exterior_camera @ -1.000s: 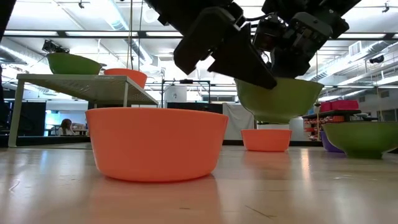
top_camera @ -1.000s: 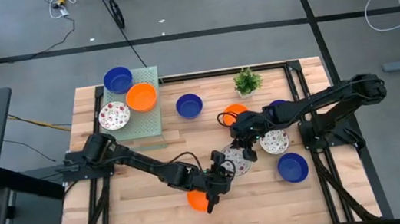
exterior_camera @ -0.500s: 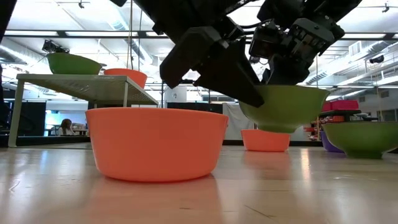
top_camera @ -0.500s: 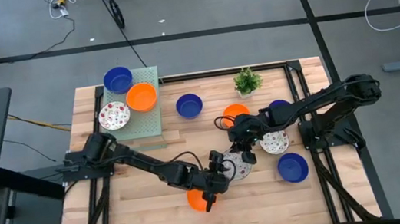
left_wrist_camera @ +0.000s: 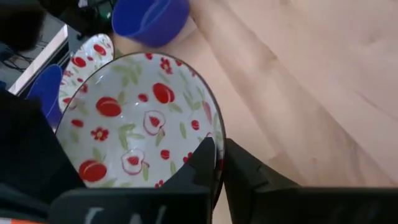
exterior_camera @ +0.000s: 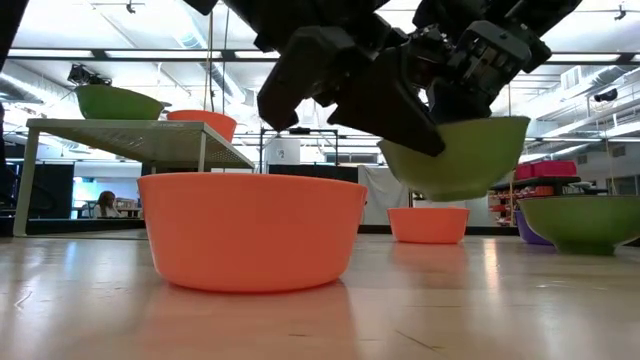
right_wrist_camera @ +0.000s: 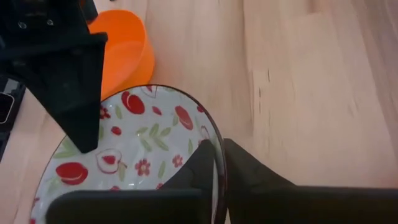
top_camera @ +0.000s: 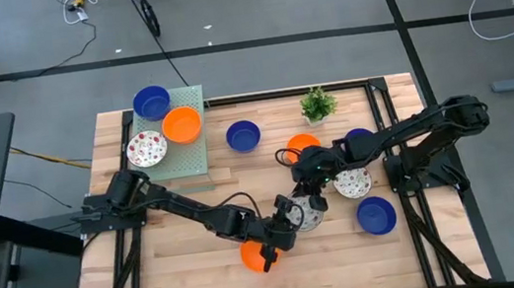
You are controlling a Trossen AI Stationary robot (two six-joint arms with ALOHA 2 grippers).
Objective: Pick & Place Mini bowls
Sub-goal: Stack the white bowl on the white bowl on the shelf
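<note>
A white mini bowl with a red fruit pattern (top_camera: pixel 306 211) hangs above the table's middle, a little right of centre. In the low view it (exterior_camera: pixel 462 160) shows its greenish underside, tilted and clear of the wood. My left gripper (top_camera: pixel 284 223) is shut on its rim from the left. My right gripper (top_camera: pixel 311 193) is shut on the rim from the far right. An orange mini bowl (top_camera: pixel 252 256) stands on its base just near-left of them. My left gripper has the bowl's rim (left_wrist_camera: pixel 214 124) between its two fingers, one finger inside the bowl (left_wrist_camera: pixel 200 163) and one outside. It comes slanting down from the table's left. The bowl is lifted clear and tilted. My right gripper has the opposite stretch of rim (right_wrist_camera: pixel 215 132) between its two fingers, one finger inside (right_wrist_camera: pixel 198 167) and one outside. It slants down from the table's right and far side. The bowl hangs clear of the table.
A second patterned bowl (top_camera: pixel 352 183), a blue one (top_camera: pixel 376 216), an orange one (top_camera: pixel 303 144) and another blue (top_camera: pixel 359 138) stand to the right. One blue bowl (top_camera: pixel 243 136) and a plant (top_camera: pixel 317 104) stand at the back. The rack (top_camera: pixel 202 161) at far left bears three bowls.
The patterned bowl sank a little, then came back up, and now tilts with one side higher; it has stayed clear of the table. Both grippers have kept about the same place over the table's middle.
</note>
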